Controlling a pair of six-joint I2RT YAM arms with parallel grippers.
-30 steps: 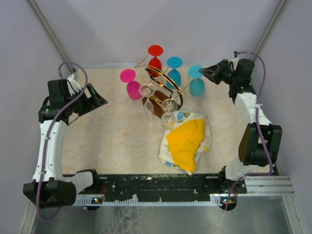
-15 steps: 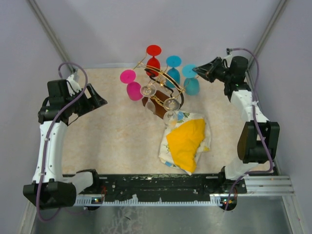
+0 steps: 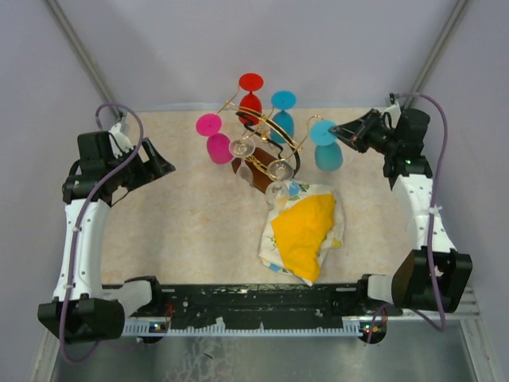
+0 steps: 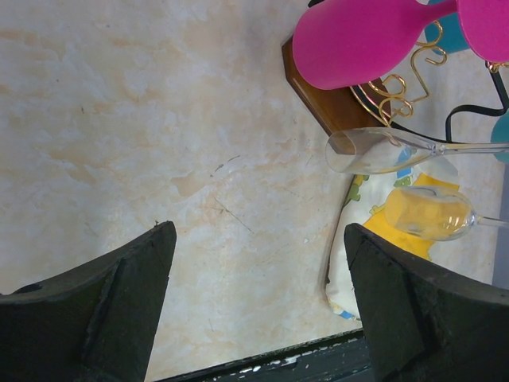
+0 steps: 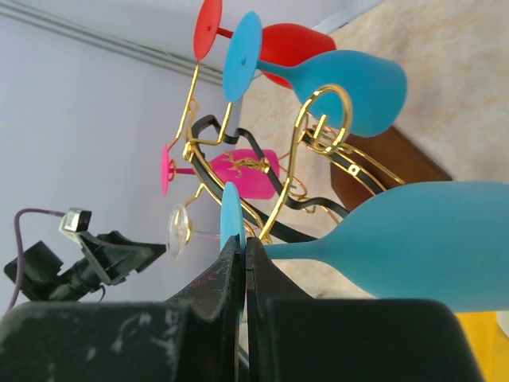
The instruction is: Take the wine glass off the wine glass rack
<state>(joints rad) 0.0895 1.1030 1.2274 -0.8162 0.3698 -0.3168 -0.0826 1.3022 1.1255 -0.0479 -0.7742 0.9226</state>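
A: So, which way is the wine glass (image 3: 328,157) lying from the right pincer (image 3: 337,132)?

B: Right inside it; that pincer is clamping the rim of the foot, and the bowl is hanging down over the counter (image 3: 191,223); the wine glass rack (image 3: 248,172) is standing to its left, its nearest hook (image 3: 314,121) just beside the foot.

A: And the left pincer (image 3: 169,165)?

B: Gaping wide, well apart on the rack's other side; I'm judging the coming move is calling for a rightward pull, away from that hook.
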